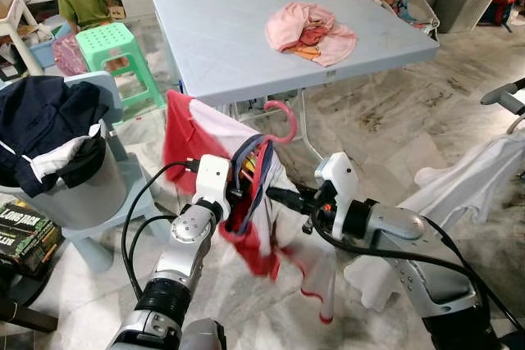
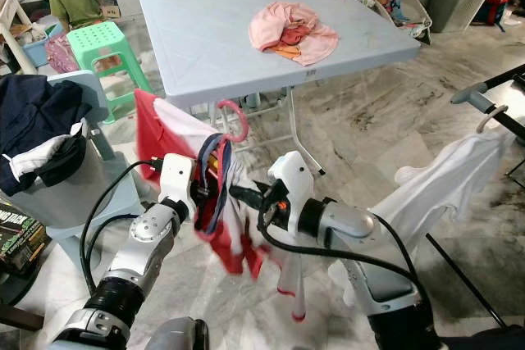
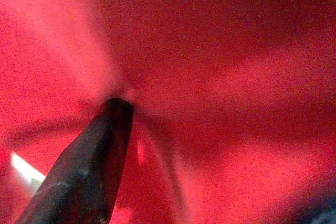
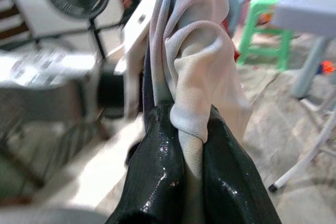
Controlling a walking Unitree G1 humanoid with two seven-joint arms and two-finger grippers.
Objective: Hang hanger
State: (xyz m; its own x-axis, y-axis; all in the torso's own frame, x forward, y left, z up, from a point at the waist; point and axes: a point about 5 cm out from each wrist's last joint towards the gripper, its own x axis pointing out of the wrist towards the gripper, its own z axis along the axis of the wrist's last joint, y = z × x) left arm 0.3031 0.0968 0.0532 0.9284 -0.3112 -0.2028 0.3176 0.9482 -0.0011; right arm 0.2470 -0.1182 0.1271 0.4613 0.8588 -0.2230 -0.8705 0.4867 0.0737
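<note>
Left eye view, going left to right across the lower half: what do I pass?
Grey bin with dark clothes → left hand → red and white garment on the pink hanger → right hand → white shirt hanging at the right edge.

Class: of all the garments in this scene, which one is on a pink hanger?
The red-and-white garment held between both grippers; its pink hanger hooks out on top.

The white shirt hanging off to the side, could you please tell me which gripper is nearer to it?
Right. The right gripper is between the red-and-white garment and the white shirt; the left gripper sits on the garment's far side.
</note>
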